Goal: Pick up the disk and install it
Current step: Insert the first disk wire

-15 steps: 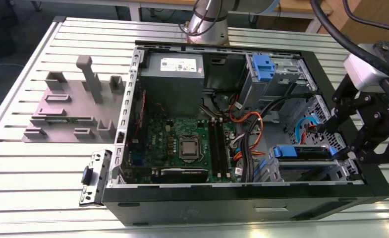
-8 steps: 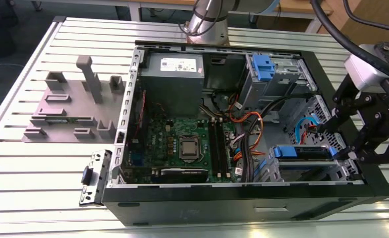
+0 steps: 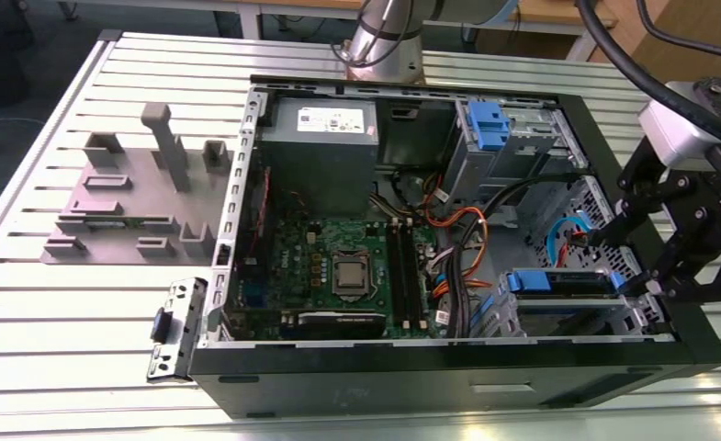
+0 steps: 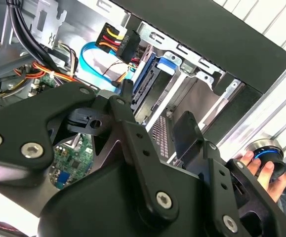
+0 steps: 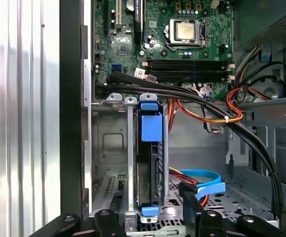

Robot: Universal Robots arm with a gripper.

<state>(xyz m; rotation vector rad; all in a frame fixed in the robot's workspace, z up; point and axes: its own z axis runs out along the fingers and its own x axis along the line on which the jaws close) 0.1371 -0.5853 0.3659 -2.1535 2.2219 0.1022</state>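
Disk (image 3: 564, 281) already seated on edge in its cage by the case's (image 3: 458, 377) near corner on the desk (image 3: 66, 303). Claw (image 3: 654, 266) spread open, empty, just above. Install apparently complete.

Only the word "DELL" can be read, on the circuit board in the exterior view. The power supply (image 3: 321, 147), at ten o'clock inside the computer case (image 3: 458, 363) in the exterior view, carries a white sticker (image 3: 324, 117) with rows of dark print too fine to make out. In the first wrist view the circuit board (image 5: 133, 44) bears tiny white markings, and a small white tag (image 5: 139, 73) sits at about seven o'clock from the processor (image 5: 184, 30); both are illegible.
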